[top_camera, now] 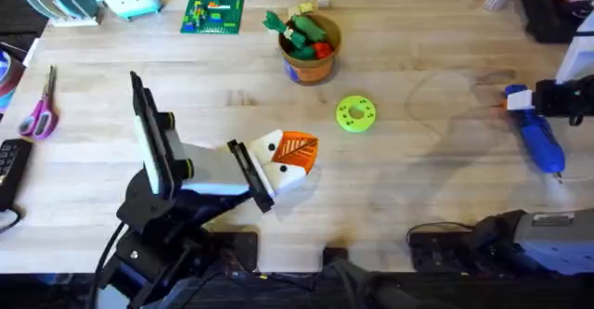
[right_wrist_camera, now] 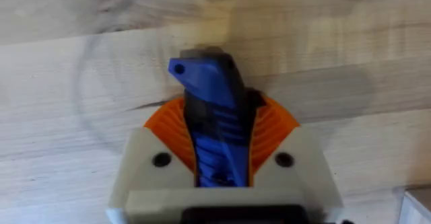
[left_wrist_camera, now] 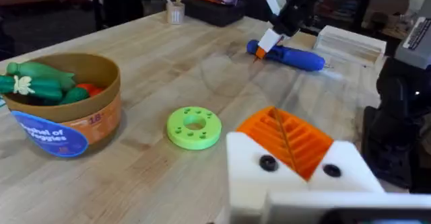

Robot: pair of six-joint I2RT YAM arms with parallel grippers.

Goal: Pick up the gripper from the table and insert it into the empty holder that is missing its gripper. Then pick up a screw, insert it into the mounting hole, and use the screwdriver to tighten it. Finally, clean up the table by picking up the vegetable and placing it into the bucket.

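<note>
The blue screwdriver (top_camera: pixel 538 135) is lying at the frame's right edge, right gripper (right_wrist_camera: pixel 222 126) jaws clamped around it. The left gripper (top_camera: pixel 295 151) jaws seemingly are together near the green disc (top_camera: pixel 355 113).

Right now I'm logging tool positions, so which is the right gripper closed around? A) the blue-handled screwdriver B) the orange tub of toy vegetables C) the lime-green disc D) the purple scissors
A: the right gripper has its orange pads on both sides of the screwdriver handle, just above the table.
</note>
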